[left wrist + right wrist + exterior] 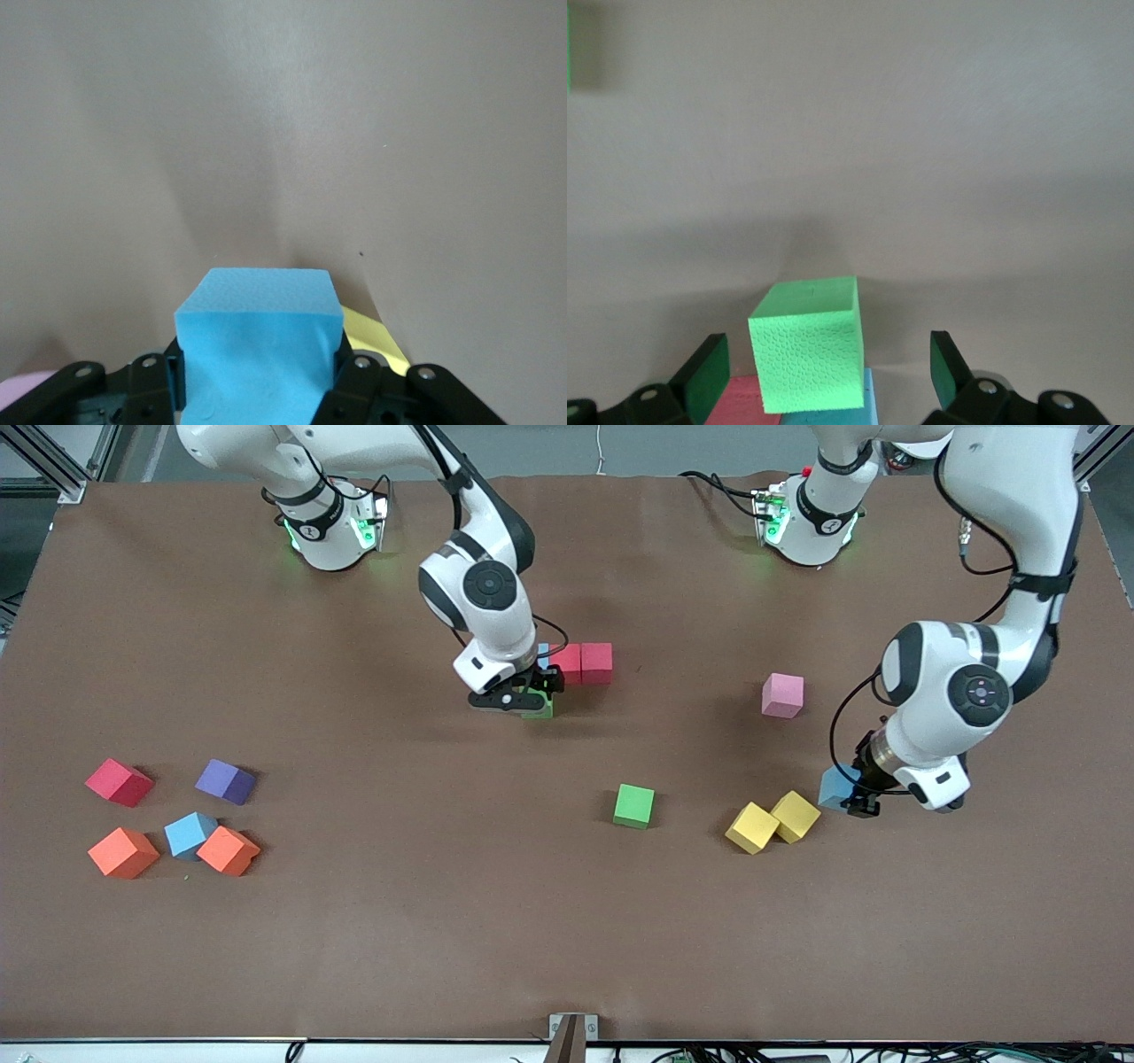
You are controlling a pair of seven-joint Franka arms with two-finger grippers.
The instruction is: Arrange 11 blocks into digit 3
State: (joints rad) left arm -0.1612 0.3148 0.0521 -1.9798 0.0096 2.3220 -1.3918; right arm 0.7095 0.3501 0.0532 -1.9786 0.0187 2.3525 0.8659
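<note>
- The front view looks down from high across the table (567, 921), facing both arm bases along its upper edge, and takes in the whole brown surface.
- The left wrist view sits close over the left gripper (257, 376), filled by a blue cube (259, 345); the front view shows that same cube (835, 787).
- The right wrist view looks closely past the right gripper (828, 372) at a green cube (808, 345), shared with the front view (538, 708).

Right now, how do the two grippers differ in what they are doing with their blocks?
The left gripper is shut on a blue block beside the two yellow blocks; the right gripper is open above a green block. That green block sits by the red blocks mid-table. Both grippers are well above the table, each at one foam cube.
</note>
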